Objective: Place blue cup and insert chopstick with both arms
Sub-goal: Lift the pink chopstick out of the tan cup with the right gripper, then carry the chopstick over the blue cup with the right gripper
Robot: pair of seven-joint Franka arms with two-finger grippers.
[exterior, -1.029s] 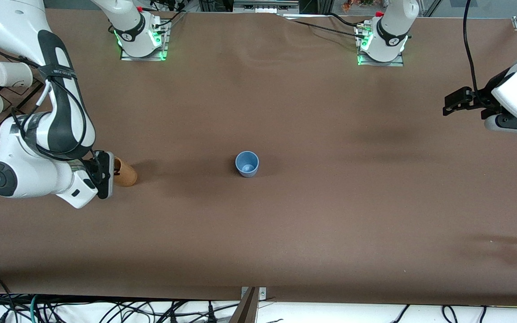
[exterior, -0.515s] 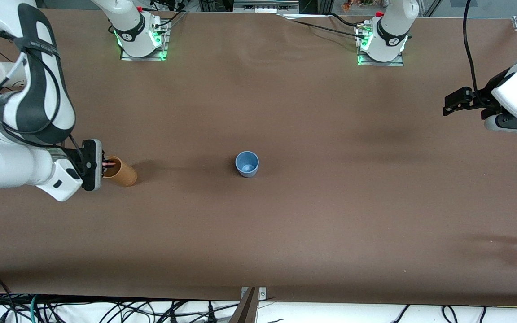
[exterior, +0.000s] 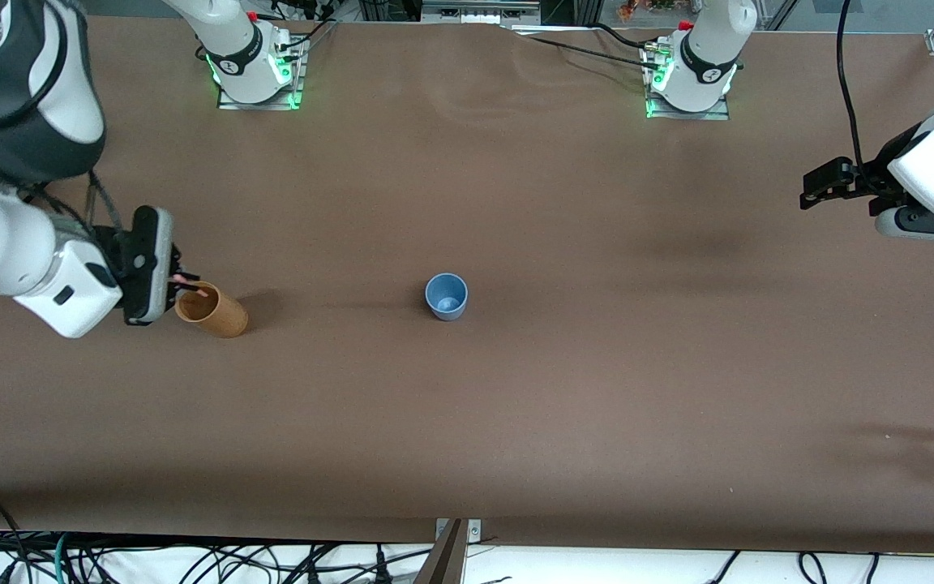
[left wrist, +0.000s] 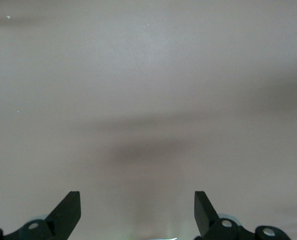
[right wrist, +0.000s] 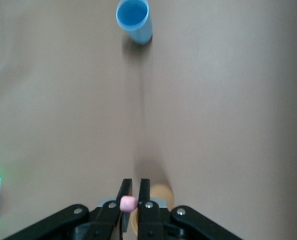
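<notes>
One chopstick [exterior: 191, 287] pinched in right pincer [exterior: 179, 285] over tan cup [exterior: 214, 311].

Two arms, two cups on the brown table

The right gripper [exterior: 179, 284] hangs over the tan cup's [exterior: 212, 310] rim, pinching a thin pink chopstick [exterior: 191, 285] whose tip shows at the cup's mouth (how deep it reaches cannot be told). The blue cup [exterior: 446, 296] stands upright mid-table, well apart from the tan one. The left gripper [exterior: 820, 185] waits over its own end of the table.
</notes>
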